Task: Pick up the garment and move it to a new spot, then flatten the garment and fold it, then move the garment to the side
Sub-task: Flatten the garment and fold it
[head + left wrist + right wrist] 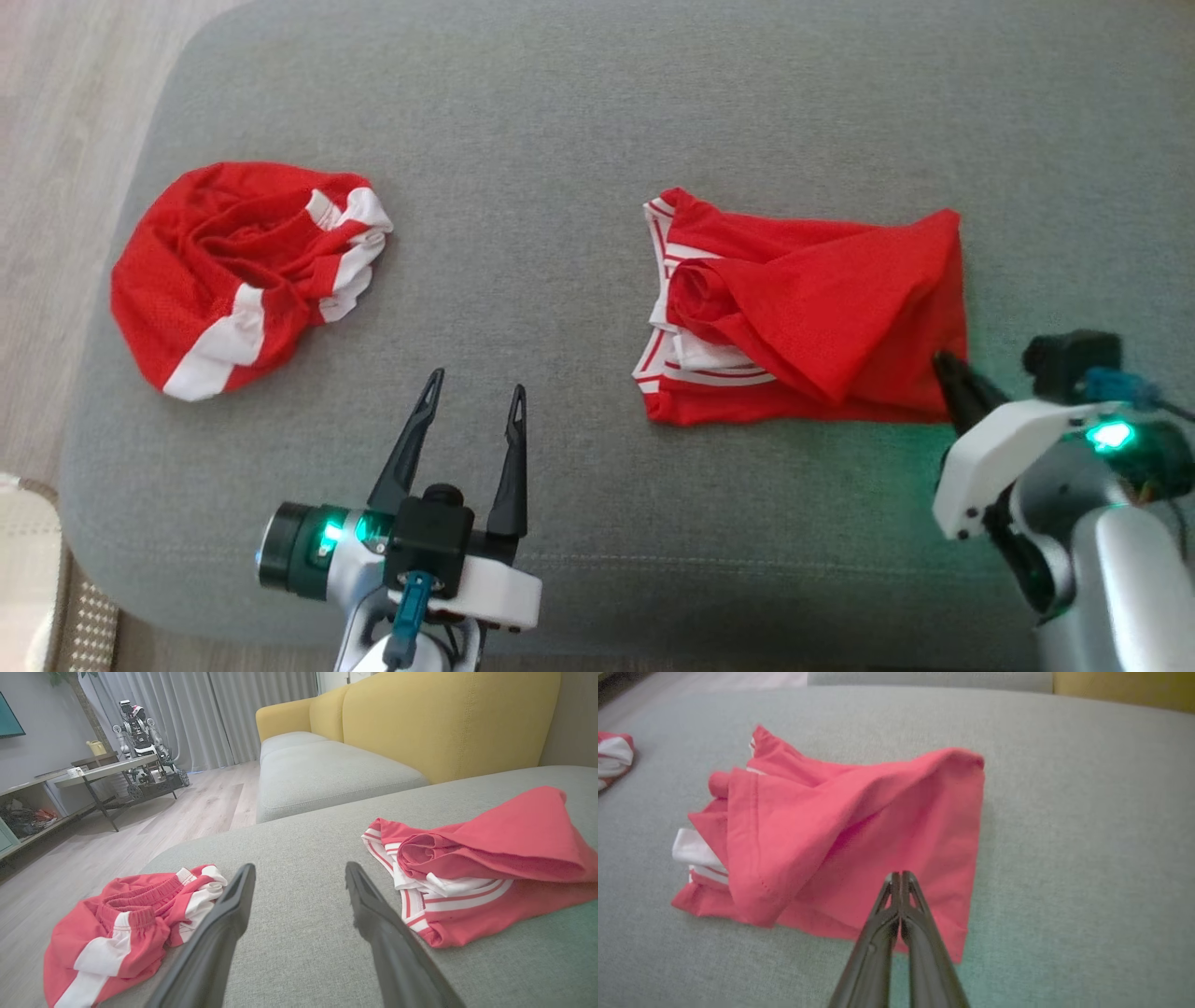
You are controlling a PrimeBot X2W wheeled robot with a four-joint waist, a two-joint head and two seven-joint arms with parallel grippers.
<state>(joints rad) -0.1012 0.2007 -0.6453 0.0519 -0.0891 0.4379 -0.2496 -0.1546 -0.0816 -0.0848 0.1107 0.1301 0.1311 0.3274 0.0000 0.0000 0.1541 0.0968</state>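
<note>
The garment (822, 308) is a red jersey with white trim, loosely folded and rumpled, lying right of centre on the grey cushion (579, 103). In the left wrist view the garment (490, 858) lies to the right, and in the right wrist view the garment (859, 835) spreads ahead. My right gripper (939, 360) is shut, its tips (901, 875) resting over the garment's near right corner; no cloth shows pinched between them. My left gripper (476, 383) stands open above bare cushion near the front edge, well left of the garment, fingers (233, 914) spread with nothing between.
A second red-and-white garment (243, 271) lies crumpled at the cushion's left end (131, 924). Wooden floor (56, 112) lies beyond the left edge. A yellow sofa (444, 718) stands behind, with a low table and another robot (140, 723) across the room.
</note>
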